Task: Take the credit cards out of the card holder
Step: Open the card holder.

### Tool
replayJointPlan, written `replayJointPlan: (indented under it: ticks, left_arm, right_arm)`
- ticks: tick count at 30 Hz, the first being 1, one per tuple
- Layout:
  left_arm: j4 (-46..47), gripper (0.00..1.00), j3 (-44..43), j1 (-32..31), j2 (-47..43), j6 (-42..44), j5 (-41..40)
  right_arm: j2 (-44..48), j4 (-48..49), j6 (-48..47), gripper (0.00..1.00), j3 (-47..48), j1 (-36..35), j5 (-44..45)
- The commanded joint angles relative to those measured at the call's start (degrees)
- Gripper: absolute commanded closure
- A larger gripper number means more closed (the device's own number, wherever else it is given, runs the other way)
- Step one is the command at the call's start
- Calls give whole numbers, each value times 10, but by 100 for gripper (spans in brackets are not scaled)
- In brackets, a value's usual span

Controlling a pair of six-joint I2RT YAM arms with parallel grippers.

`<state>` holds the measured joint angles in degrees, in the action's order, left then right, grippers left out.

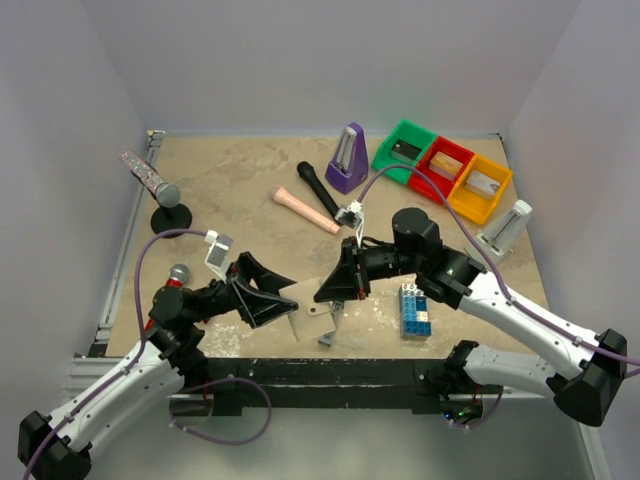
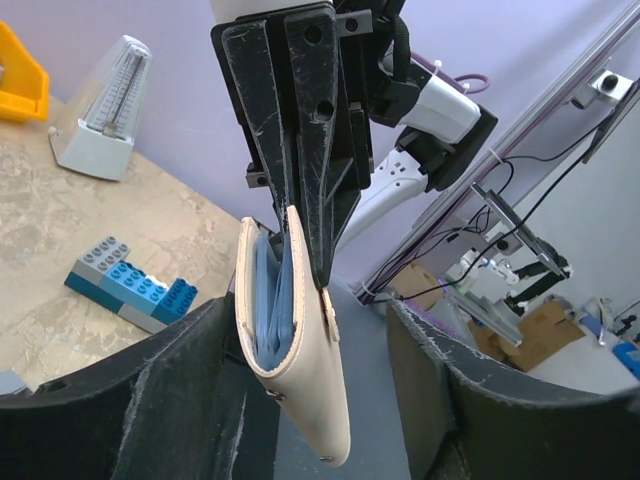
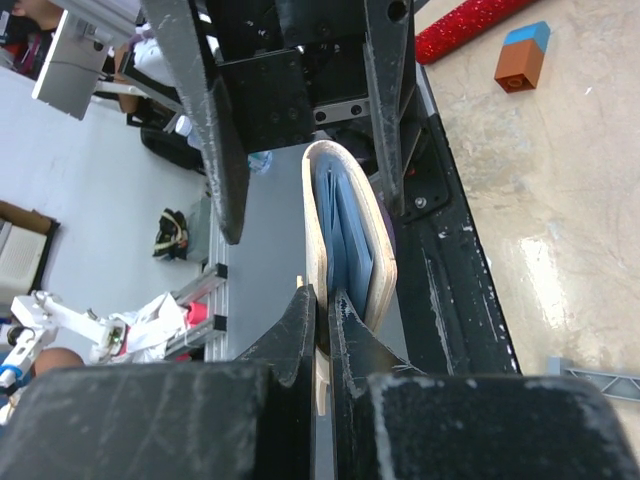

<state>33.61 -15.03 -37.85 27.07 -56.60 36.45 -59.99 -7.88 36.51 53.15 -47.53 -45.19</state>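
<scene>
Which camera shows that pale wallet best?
The left wrist view: the wallet hangs close up, its blue inside showing. The right wrist view shows it edge-on, pinched by the right hand. The top view shows only a small pale scrap.

top external: overhead from near edge, whole surface (image 1: 250,190)
wrist views: close, facing each other
shared: card holder (image 2: 300,390)

Inside the card holder (image 2: 300,390) only blue pocket edges showed; whether any credit cards sat there could not be told. From above, the left hand (image 1: 290,298) and right hand (image 1: 328,296) covered only its edges. In the left wrist view the yellow bin (image 2: 20,80) was cut off by the left edge
</scene>
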Motion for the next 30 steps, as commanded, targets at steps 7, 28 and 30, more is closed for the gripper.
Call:
replayJointPlan:
  ticks: [7,28,30]
  left_arm:
    - [24,54,-1,3,-8,2,15]
    - [-20,100,-23,3,-18,25,9]
    - [-43,100,-33,3,-25,36,6]
  right_arm:
    - [-3,22,-5,100,41,-5,-16]
    - [0,-52,-23,35,65,-4,26]
    - [7,-85,-43,26,84,0,47]
